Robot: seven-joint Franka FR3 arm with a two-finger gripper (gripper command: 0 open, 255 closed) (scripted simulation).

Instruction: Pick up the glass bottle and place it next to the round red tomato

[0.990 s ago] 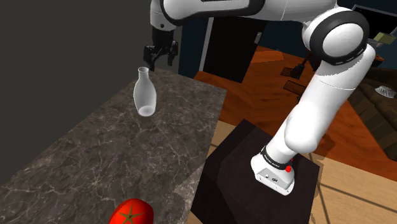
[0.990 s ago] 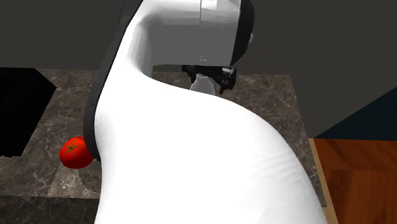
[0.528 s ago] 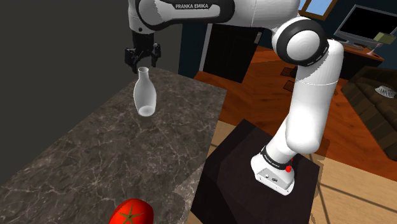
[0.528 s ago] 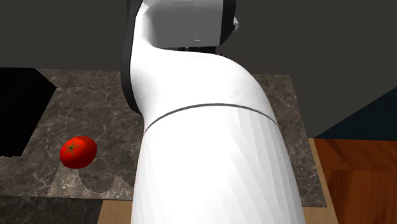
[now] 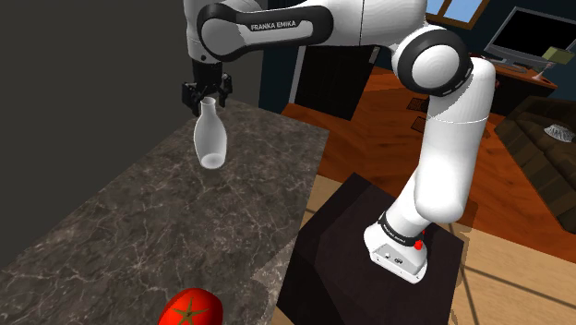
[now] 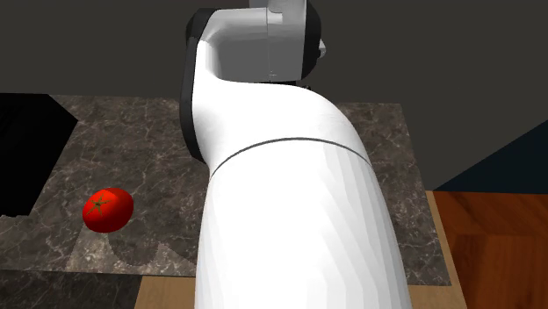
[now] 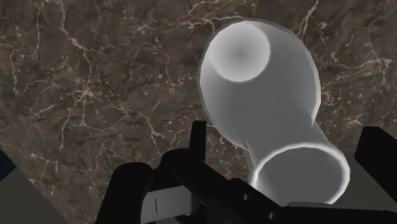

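Since a second ago the gripper (image 5: 205, 95) has swung across above the countertop (image 5: 138, 222) and come down over the bottle (image 5: 210, 140), so that it now sits at the bottle's mouth rather than up and to one side of it. The bottle itself and the tomato (image 5: 189, 310) have kept their places. There is one bottle, pale and whitish-clear, with a narrow neck and a rounded body. It stands upright on the dark veined stone near the countertop's far end, roughly midway between the wall-side edge and the edge facing the stand (image 5: 342, 268). There is one tomato, round and red with a green star at its stem, lying at the opposite, near end of the countertop, close to the stand-side edge and well apart from the bottle. In the second exterior view the tomato (image 6: 108, 210) lies on the countertop (image 6: 132, 149) to that view's left of the single white arm (image 6: 290, 219). In the wrist view the gripper (image 7: 286, 127) looks straight down the bottle (image 7: 267, 89). Its two black fingers (image 7: 198, 143) stand apart, one on each side of the round mouth, and a gap shows between each finger and the rim, so the bottle is flanked but not clasped.
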